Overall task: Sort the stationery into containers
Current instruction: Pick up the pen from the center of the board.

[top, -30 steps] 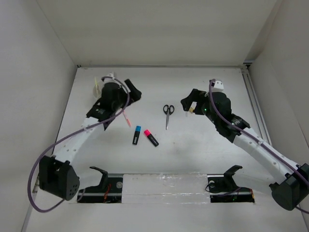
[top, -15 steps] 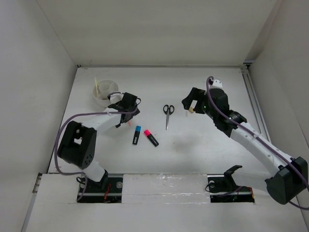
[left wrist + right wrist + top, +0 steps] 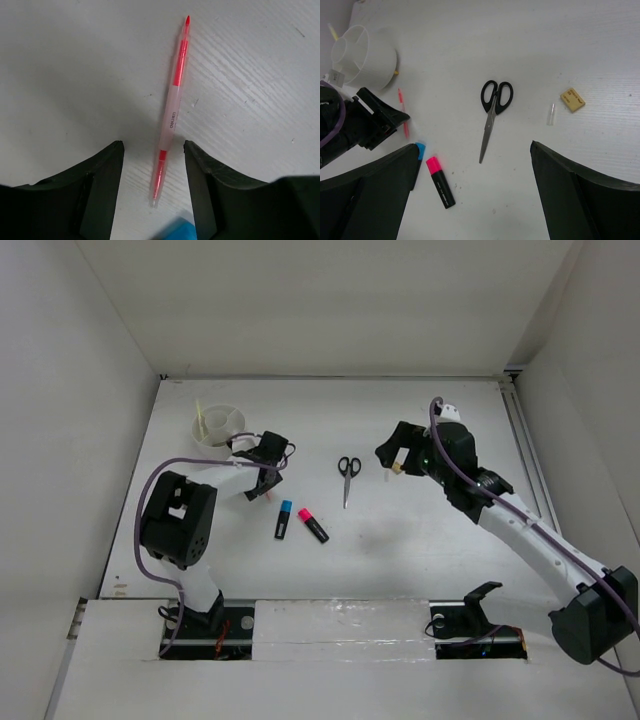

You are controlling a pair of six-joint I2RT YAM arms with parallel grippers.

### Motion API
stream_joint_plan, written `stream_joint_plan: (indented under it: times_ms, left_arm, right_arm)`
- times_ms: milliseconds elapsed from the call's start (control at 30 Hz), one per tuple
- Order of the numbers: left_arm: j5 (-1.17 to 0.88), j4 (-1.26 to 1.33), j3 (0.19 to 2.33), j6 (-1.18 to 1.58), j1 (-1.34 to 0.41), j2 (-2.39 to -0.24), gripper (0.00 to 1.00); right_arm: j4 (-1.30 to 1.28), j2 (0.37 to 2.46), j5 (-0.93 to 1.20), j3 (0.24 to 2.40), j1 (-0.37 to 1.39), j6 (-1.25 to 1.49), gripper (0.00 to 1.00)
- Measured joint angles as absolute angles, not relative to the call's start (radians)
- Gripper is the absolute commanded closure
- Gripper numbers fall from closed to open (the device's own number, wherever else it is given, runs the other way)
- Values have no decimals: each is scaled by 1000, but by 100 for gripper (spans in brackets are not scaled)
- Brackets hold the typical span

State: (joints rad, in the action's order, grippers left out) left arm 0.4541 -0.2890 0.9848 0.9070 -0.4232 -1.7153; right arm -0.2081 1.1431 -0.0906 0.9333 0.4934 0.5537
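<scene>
Left gripper (image 3: 152, 146) is open, jaws either side of the thin pink pen (image 3: 173, 110), which lies flat on the white table (image 3: 75, 60) near the white divided bowl (image 3: 207, 442). The pen looks light, stiff and slick: frosted plastic, likely to roll. Mid-barrel is the best hold. Right gripper (image 3: 474, 146) is open and empty above the scissors (image 3: 492, 107).

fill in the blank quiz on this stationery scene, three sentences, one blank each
1. The thin pen lying between the left gripper's open fingers is ____.
2. The scissors have ____ handles.
3. The ____ pen stands in the white bowl.

Missing words: pink; black; yellow
</scene>
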Motion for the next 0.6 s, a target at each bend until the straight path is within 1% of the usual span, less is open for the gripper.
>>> stream_joint_plan:
  times_ms: [100, 133, 200, 267, 300, 400, 433, 600]
  left_arm:
    - [457, -297, 1020, 902, -423, -1747, 62]
    - [457, -299, 1032, 900, -423, -1757, 62]
    - [457, -307, 1055, 898, -423, -1775, 65]
    - [457, -311, 1072, 895, -423, -1789, 71]
    - [455, -313, 1076, 894, -422, -1792, 80]
    - [448, -320, 1076, 883, -417, -1793, 93]
    - [445, -321, 1076, 879, -415, -1793, 100]
    - [417, -322, 1080, 852, -410, -1792, 100]
  right_arm:
    - [-207, 1135, -73, 929, 476, 554, 1]
    - [-206, 1128, -68, 924, 469, 554, 1]
    - [-207, 1110, -55, 910, 456, 554, 1]
    - [-208, 1088, -41, 899, 445, 554, 1]
    - [-209, 1079, -31, 897, 439, 556, 2]
    - [-208, 1052, -9, 894, 426, 558, 2]
    - [-208, 1045, 0, 894, 422, 558, 2]
    - [-208, 1028, 65, 894, 388, 558, 2]
